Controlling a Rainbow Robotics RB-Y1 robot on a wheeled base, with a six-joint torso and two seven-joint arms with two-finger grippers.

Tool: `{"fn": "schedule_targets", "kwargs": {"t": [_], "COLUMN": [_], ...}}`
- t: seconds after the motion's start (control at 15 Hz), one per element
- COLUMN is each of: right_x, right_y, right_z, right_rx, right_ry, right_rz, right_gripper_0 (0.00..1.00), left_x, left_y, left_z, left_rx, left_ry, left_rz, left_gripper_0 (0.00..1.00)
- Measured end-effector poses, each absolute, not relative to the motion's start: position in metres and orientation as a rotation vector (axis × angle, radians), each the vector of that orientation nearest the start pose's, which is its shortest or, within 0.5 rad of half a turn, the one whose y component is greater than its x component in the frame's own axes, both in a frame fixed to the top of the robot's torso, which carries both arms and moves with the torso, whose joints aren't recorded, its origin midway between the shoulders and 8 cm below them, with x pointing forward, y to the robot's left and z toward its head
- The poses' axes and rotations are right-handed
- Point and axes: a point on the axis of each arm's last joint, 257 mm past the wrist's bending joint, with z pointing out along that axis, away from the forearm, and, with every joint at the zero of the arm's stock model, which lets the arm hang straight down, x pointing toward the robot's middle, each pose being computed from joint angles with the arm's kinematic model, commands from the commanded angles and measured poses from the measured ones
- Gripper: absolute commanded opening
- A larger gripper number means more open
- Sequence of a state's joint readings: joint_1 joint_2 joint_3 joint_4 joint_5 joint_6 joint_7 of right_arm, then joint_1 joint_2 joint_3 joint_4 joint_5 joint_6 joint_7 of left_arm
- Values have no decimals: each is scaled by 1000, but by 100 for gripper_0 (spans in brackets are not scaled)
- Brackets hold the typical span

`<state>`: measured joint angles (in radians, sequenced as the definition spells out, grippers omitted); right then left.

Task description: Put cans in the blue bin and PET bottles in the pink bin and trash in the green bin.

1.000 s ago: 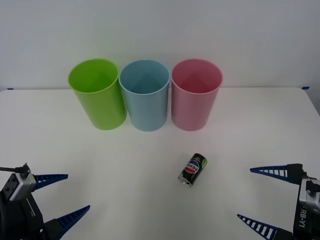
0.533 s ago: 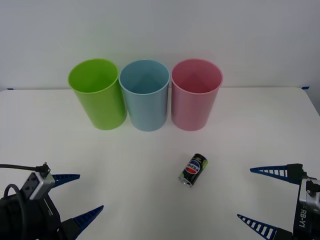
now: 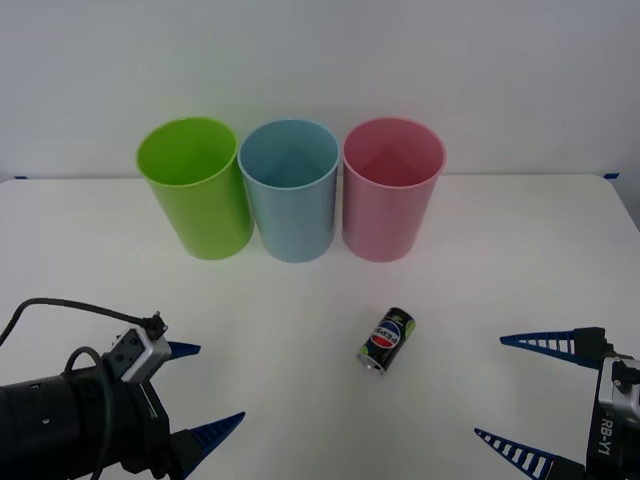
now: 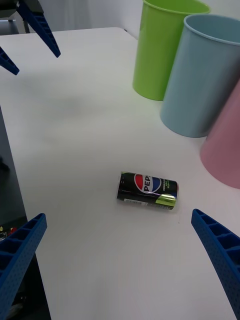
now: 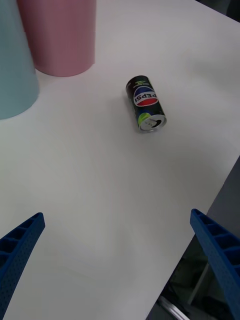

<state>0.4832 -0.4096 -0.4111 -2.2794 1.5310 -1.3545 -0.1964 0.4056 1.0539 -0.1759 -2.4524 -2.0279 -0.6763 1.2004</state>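
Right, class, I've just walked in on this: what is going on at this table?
A two-armed robot is sorting rubbish. A can lies on its side on the table, untouched, in front of three upright bins in a row: the green bin, the blue bin and the pink bin. The left gripper is open, low at the near left, pointing toward the can. The right gripper is open at the near right. Neither holds anything.

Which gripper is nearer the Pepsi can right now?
Right, narrowly. The right gripper sits open at the table's near right edge, beside the Pepsi can. The left gripper is open at the near left, slightly farther off.
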Motion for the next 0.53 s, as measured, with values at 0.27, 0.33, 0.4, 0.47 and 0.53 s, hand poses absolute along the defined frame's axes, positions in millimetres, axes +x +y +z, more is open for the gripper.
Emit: {"fn": "schedule_targets", "kwargs": {"t": [0.27, 0.33, 0.4, 0.47, 0.53], "right_x": [272, 272, 272, 272, 272], "right_y": [-201, -201, -201, -201, -201], "right_z": [-195, -195, -195, -195, -195], "right_rx": [-1213, -1213, -1213, -1213, -1213], "right_ry": [1623, 1623, 1623, 1623, 1623], "right_rz": [422, 422, 422, 422, 422], "right_gripper_0": [100, 100, 100, 100, 100], "left_x": [286, 285, 284, 283, 282], "left_y": [146, 142, 134, 125, 116], "left_z": [-229, -230, -230, -230, -229], "left_rx": [1089, 1104, 1124, 1133, 1145], "left_ry": [2048, 2041, 2035, 2047, 2058], "left_rz": [-436, -444, -460, -486, -506], "left_gripper_0": [98, 98, 98, 97, 93]}}
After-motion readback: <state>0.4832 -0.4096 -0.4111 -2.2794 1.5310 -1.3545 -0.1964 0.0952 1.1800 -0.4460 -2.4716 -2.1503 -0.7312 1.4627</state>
